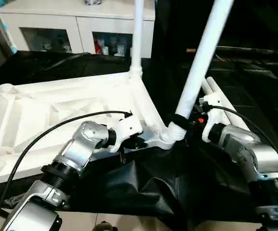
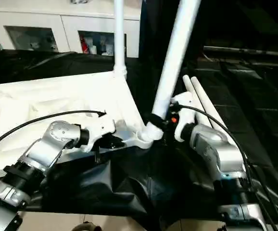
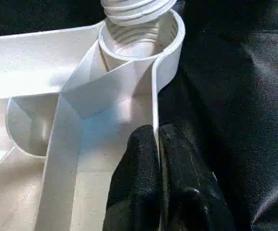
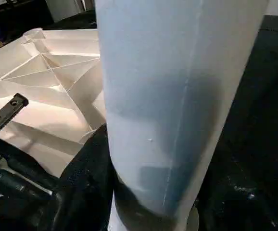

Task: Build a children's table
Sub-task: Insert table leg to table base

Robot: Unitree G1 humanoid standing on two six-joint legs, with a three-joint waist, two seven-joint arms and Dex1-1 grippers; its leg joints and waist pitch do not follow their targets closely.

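- Tabletop (image 1: pixel 57 110) lies underside up on black cloth (image 1: pixel 144 187) over the worktop; ribbed underside facing the head camera, raised rim all round
- Left end effector (image 1: pixel 135 143) sits at the near rim of the tabletop, just short of the near corner socket (image 1: pixel 165 139)
- Left wrist view: its two black fingers (image 3: pixel 139 178) are pressed together on the thin rim wall, one on each side of it; clamped on the tabletop rim
- Just beyond those fingertips the socket stands open, threaded inside, with the threaded foot of a leg entering it
- Right end effector (image 1: pixel 180 121) is on the tilted leg (image 1: pixel 204 53), low down, right above the socket; black fingers wrap the tube just over its threaded end
- That leg leans up and away from the right end effector, out of the top of the head views; in the right wrist view its white tube (image 4: pixel 177 96) stands directly ahead, held between the fingers
- Leg foot meets the socket at a slant, threads still visible above the socket lip; not seated flush
- Second leg (image 1: pixel 138 33) stands upright in the far corner socket, well beyond the left end effector, on the far rim
- Two spare legs (image 2: pixel 201 103) lie side by side on the cloth just behind the right end effector, touching each other
- A further empty corner socket (image 1: pixel 4 89) far off to the left end effector's outer side
- White cabinet (image 1: pixel 76 21) beyond the worktop
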